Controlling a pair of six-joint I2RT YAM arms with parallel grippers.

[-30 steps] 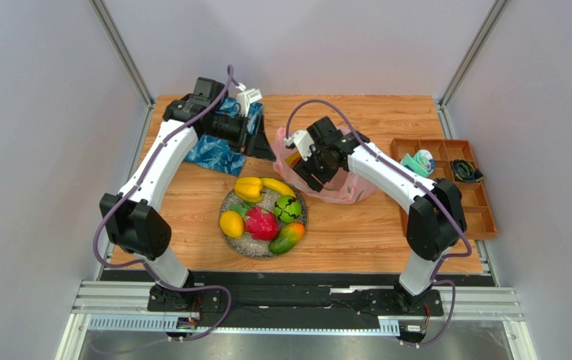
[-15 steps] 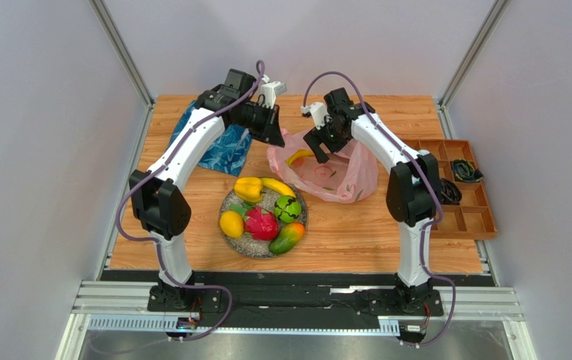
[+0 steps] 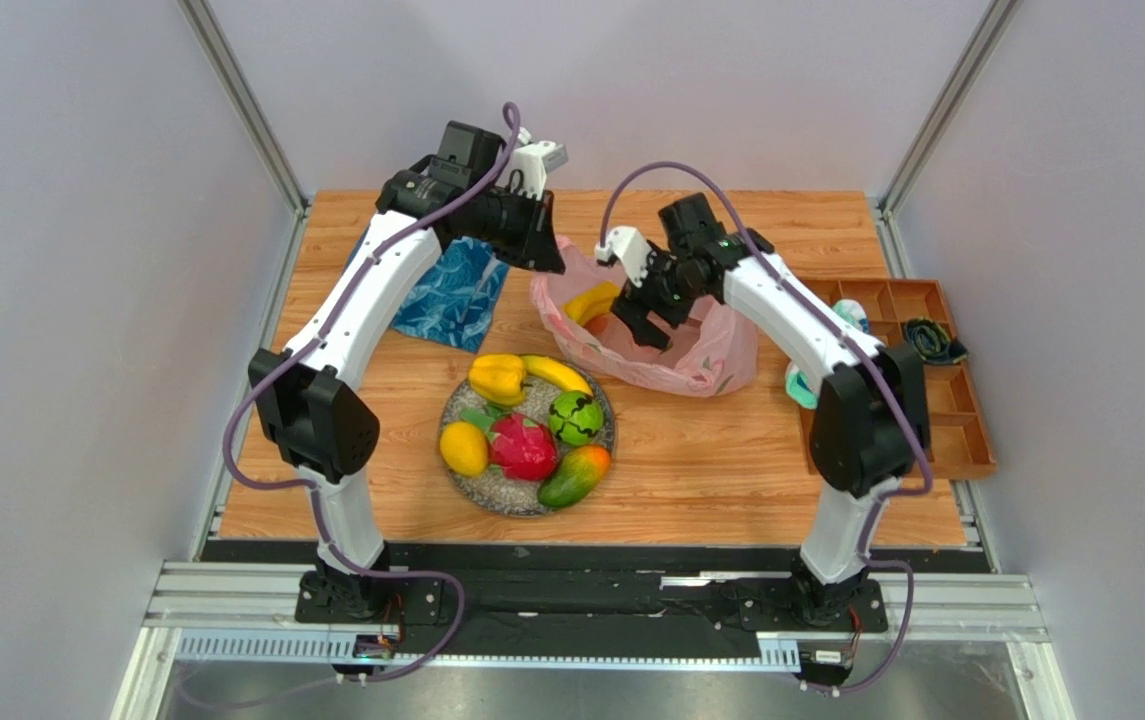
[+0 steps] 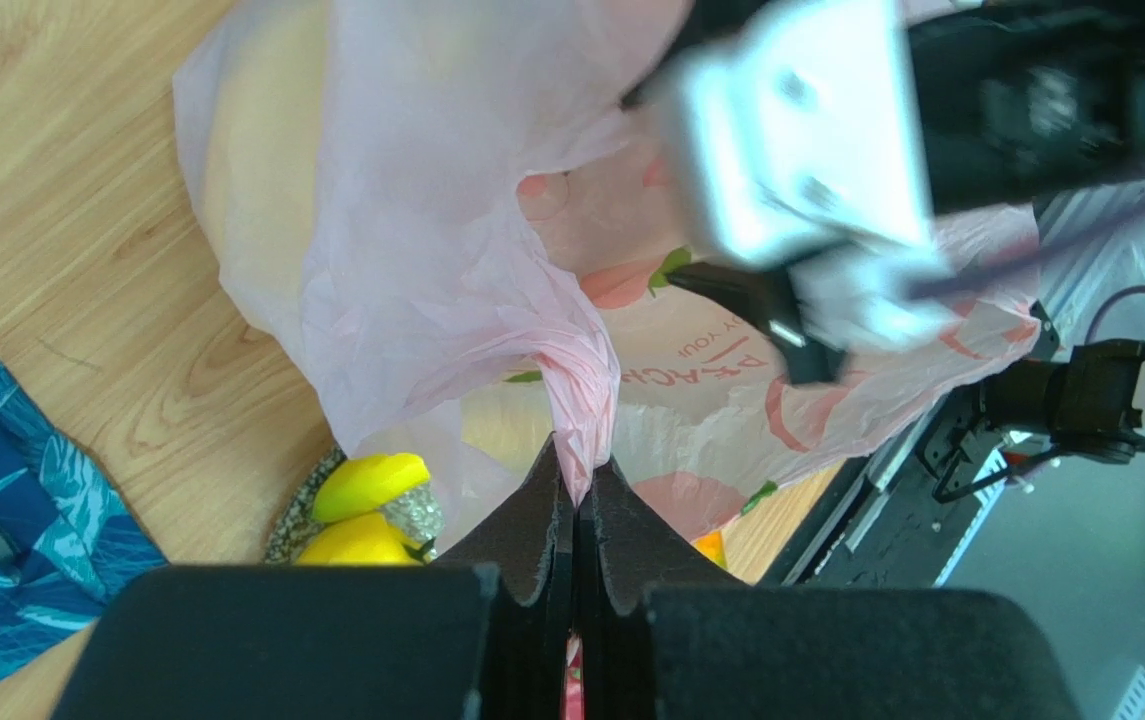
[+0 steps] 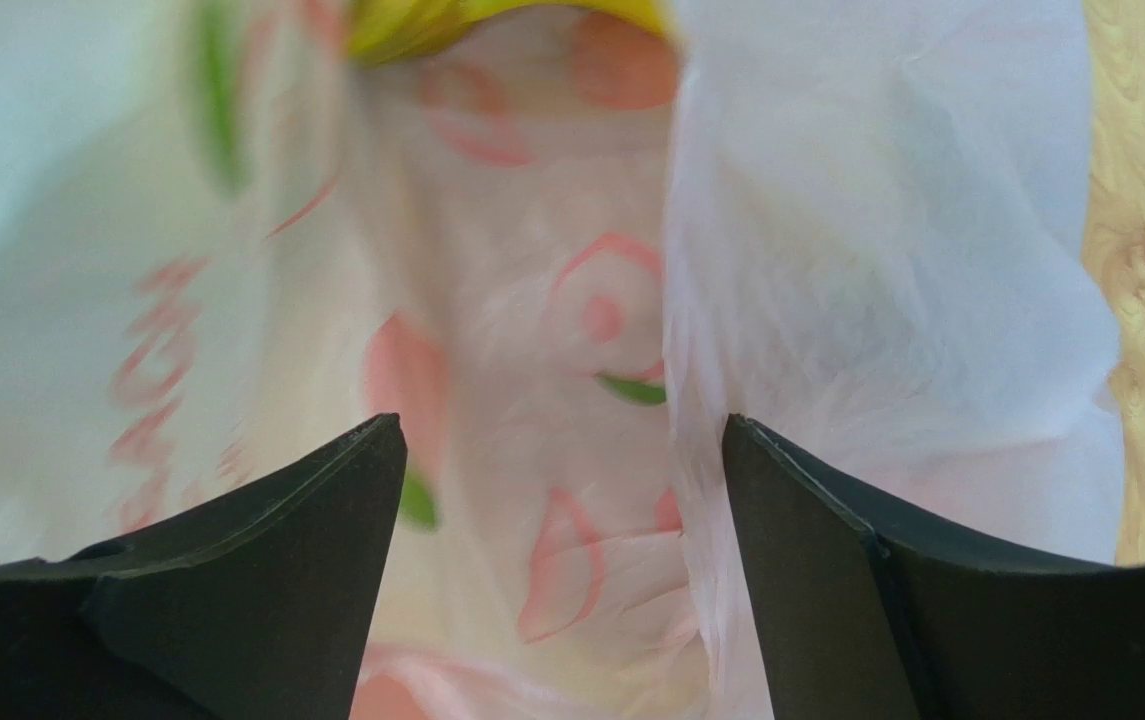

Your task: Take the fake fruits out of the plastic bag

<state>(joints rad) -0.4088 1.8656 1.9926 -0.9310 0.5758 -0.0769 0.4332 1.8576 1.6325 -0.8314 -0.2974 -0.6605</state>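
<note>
Top view: the thin translucent pink plastic bag (image 3: 691, 360) lies at the far centre of the wooden worktop (image 3: 713, 465), a yellow plastic banana (image 3: 590, 305) showing in its mouth. Other glossy fake fruits (image 3: 523, 447) sit on the speckled grey plate (image 3: 500, 495) nearer. Left wrist: the left pincer (image 4: 578, 503) is clamped tight on a bunched bag edge. Right wrist: the right pincer (image 5: 551, 510) gapes wide, gripping nothing, at the bag's opening.

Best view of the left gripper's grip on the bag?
Left wrist: left gripper shut on a gathered twist of the plastic bag. Top external shows only its body at the rim; right wrist, none of it.
</note>
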